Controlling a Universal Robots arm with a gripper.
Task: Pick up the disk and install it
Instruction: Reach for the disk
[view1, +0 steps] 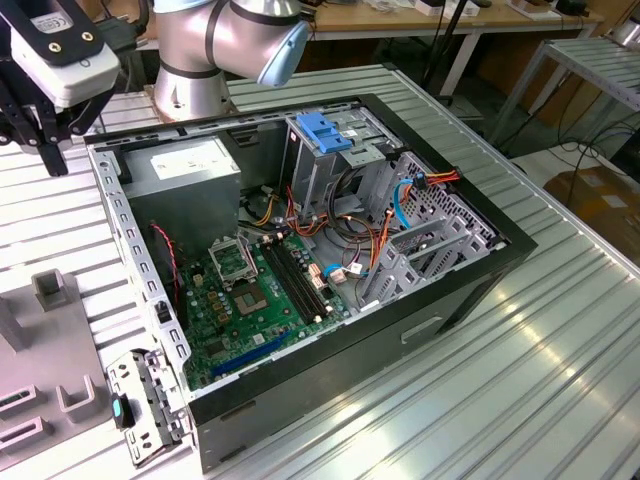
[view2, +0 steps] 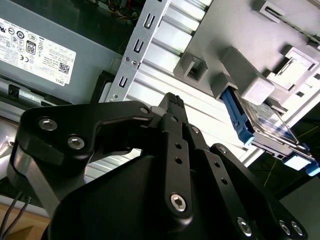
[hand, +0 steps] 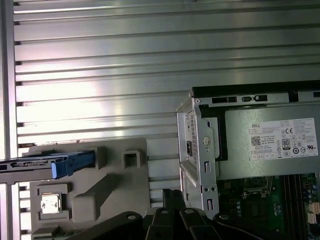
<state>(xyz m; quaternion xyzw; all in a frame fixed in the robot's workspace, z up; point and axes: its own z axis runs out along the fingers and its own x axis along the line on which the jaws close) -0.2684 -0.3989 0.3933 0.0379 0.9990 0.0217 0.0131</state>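
The disk (view2: 267, 127) is a flat dark drive with bright blue rails, standing on edge in a slot of a grey holder block (view2: 240, 55). In the first wrist view the disk (hand: 60, 164) shows edge-on at the holder's (hand: 100, 190) side. My gripper (view2: 172, 100) hangs above the ribbed table between the holder and the open computer case (view1: 330, 260), apart from the disk. Its black fingers (hand: 172, 195) are shut together with nothing between them. In the exterior view the gripper (view1: 48, 150) is high at the far left, beyond the case's corner.
The case lies open on a ribbed aluminium table (view1: 560, 340). Inside are a grey power supply (view1: 185, 165), a green motherboard (view1: 270, 285), a silver drive cage with a light-blue latch plate (view1: 325, 135) and loose cables (view1: 400, 200). The arm's base (view1: 195, 60) stands behind the case.
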